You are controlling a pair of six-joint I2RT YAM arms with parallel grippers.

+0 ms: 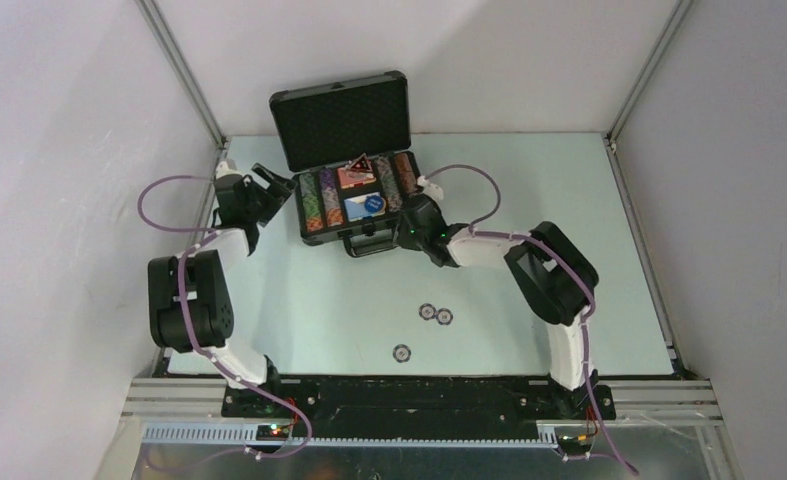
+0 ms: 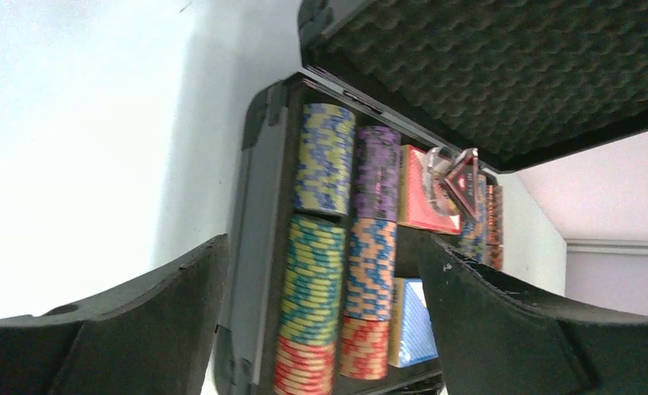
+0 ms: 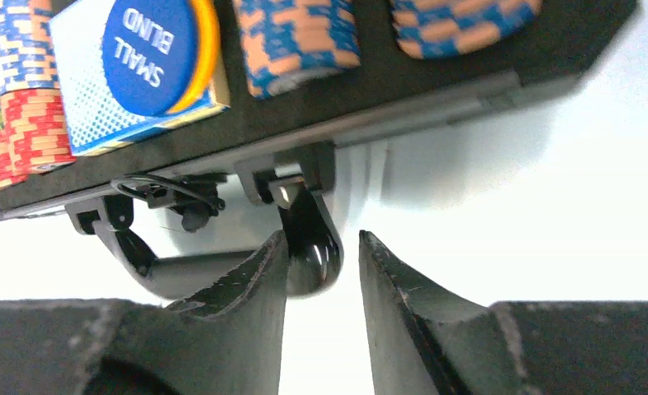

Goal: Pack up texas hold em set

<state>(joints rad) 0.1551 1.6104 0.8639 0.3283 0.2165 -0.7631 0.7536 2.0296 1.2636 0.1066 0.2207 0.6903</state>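
Room: white walls point(image 1: 489, 60) stand around a pale table point(image 1: 529, 300).
Case: the black briefcase point(image 1: 327, 238) sits open at the far middle of the table, between the two arms.
Lid: the lid point(image 1: 341, 118) stands up at the back. Its inside is bumpy dark foam.
Chips: rows of striped chips point(image 2: 324, 156) lie on their sides in the case. They are yellow and blue, purple, orange and blue, and red.
Cards: a red card deck point(image 2: 419, 197) lies in the middle of the case, toward the back. A blue card pack point(image 3: 81, 107) lies in front of it.
Marker: a triangle marker point(image 2: 460, 177) rests on the red card deck.
Button: a round blue button point(image 3: 151, 49) that says SMALL BLIND rests on the blue card pack.
Loose chips: three loose chips point(image 1: 427, 312) lie on the table, well apart from the case. Two sit just beside each other. The third sits alone, nearer the arms.
Left gripper: the left gripper point(image 2: 322, 243) is at the left side of the case. Its jaws are wide apart and hold nothing.
Right gripper: the right gripper point(image 3: 321, 236) is at the front of the case, by the handle point(image 3: 308, 267). Its jaws are a little apart. One end of the handle sits between them, close against one finger, with a gap to the other. It is not squeezed.
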